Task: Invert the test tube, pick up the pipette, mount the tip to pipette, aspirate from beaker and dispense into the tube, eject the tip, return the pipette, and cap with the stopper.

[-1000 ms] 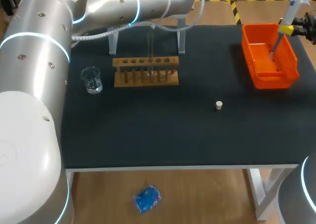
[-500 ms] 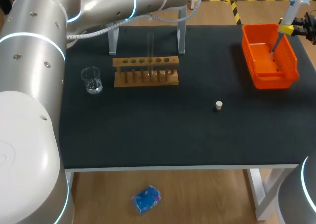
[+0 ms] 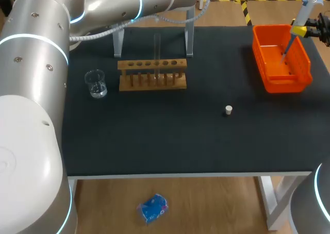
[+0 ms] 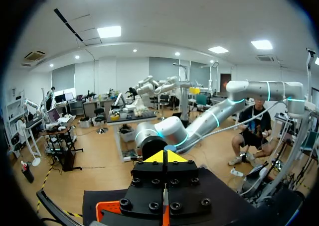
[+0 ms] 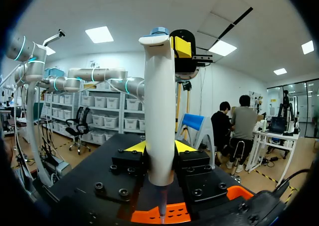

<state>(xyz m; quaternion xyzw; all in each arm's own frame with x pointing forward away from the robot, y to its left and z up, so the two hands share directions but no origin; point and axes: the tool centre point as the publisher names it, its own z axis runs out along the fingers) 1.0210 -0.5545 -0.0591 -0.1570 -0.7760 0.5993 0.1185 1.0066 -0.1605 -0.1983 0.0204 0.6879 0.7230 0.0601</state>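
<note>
A white pipette (image 3: 300, 15) with a blue top hangs tilted over the orange bin (image 3: 296, 77) at the table's far right, its thin lower end inside the bin. My right gripper (image 3: 304, 30) is shut on its body. In the right wrist view the pipette (image 5: 159, 111) stands upright between the yellow fingertips (image 5: 134, 147), above the bin (image 5: 172, 213). A clear test tube (image 3: 157, 47) stands upright in the wooden rack (image 3: 152, 75). The glass beaker (image 3: 96, 83) sits left of the rack. A small white stopper (image 3: 229, 110) lies on the mat. My left gripper (image 4: 165, 157) is shut and holds nothing.
A metal stand (image 3: 119, 40) rises behind the rack at the table's back edge. My left arm (image 3: 36, 79) fills the left side of the head view and leaves it at the top. The black mat (image 3: 170, 136) is bare in front of the rack.
My left arm has drawn back a little toward the upper left of the head view. The right gripper and the pipette have stayed where they were.
</note>
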